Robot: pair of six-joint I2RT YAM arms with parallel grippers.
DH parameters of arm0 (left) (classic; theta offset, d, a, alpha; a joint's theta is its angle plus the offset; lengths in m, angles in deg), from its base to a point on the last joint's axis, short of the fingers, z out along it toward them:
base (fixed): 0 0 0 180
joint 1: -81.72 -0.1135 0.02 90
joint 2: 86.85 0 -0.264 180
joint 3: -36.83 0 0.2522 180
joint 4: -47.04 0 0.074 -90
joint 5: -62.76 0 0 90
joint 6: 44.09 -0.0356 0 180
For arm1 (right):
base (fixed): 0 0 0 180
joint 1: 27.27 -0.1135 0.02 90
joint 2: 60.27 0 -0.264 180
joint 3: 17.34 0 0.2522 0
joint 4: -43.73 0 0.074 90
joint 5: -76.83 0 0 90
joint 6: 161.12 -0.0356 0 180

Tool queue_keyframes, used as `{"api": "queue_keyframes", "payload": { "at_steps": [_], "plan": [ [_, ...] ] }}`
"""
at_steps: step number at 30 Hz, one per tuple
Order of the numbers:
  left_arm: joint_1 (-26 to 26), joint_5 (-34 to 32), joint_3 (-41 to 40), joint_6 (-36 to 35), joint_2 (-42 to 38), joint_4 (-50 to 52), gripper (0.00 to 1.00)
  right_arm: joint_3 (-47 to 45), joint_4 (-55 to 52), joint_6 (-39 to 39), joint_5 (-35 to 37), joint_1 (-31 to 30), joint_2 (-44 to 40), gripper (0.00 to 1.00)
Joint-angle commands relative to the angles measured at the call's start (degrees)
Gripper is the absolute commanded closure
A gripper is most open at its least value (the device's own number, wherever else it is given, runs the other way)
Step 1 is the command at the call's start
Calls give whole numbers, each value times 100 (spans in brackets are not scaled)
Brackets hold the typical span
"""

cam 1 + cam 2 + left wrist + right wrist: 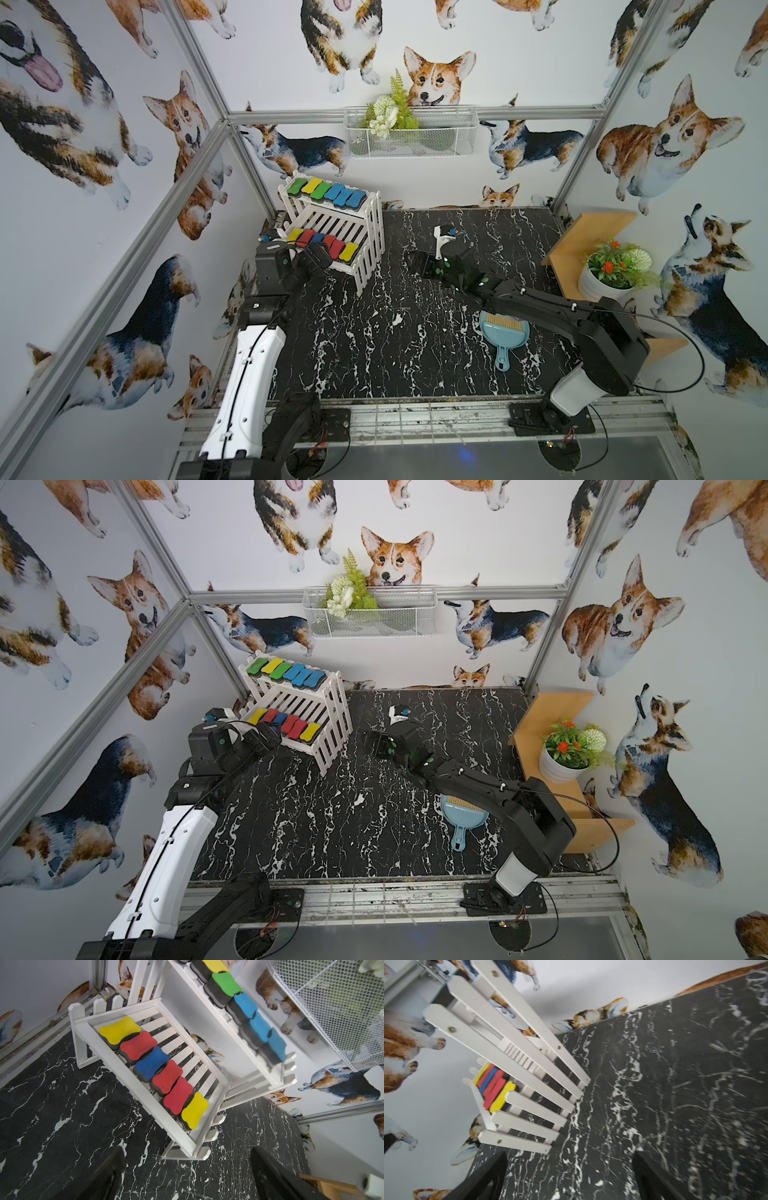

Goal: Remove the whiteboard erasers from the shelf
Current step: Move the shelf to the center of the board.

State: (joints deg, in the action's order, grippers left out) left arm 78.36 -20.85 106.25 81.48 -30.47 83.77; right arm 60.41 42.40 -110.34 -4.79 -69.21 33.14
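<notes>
The jaws of the left gripper (pixel 187 1152) stand fully apart and hold nothing. Only its two dark fingers (pixel 108 1174) show in the left wrist view, with the black marble tabletop (pixel 52 1105) between them. Just ahead of these open jaws stands the shelf (pixel 141 1097), white and built in two steps. Its near corner foot lies about midway between the fingertips and is not touched by them. On the lower step, a little further ahead of the jaws, six whiteboard erasers (pixel 150 1064) lie side by side in one row, each touching the next: yellow, red, blue, red, red, yellow. On the upper step, beyond and above that row, lie six more; in both top views they read green, yellow, green and then three blue. In a top view the left gripper (pixel 318 254) hangs at the front rail of the lower step and covers the near edge of the lower row. The jaws of the right gripper (pixel 569 1155) are also wide open and empty. They hang above bare tabletop, and the picket side of the shelf (pixel 488 1049) is ahead of them and off to one side, apart from both fingers. The lower row shows between the pickets. Behind the right gripper (pixel 424 264), partly under its arm, a light-blue dustpan (pixel 505 332) lies on the tabletop.
</notes>
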Motion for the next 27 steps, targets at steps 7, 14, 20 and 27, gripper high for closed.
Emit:
{"api": "queue_keyframes", "payload": {
  "at_steps": [7,14,20,27],
  "plan": [
    [-10,-80,-213,-4,-114,92,0,1439,-213,-473,698,-746,1180,6],
    [-2,-861,0,-15,-190,455,0,2874,-1387,-1106,826,-947,2155,24],
    [-2,-1003,70,-135,-212,519,0,3799,-1914,-1307,982,-1009,2749,31],
    [9,-920,57,-201,-241,494,0,4571,-2424,-1583,1297,-1010,3260,32]
  ]
}}
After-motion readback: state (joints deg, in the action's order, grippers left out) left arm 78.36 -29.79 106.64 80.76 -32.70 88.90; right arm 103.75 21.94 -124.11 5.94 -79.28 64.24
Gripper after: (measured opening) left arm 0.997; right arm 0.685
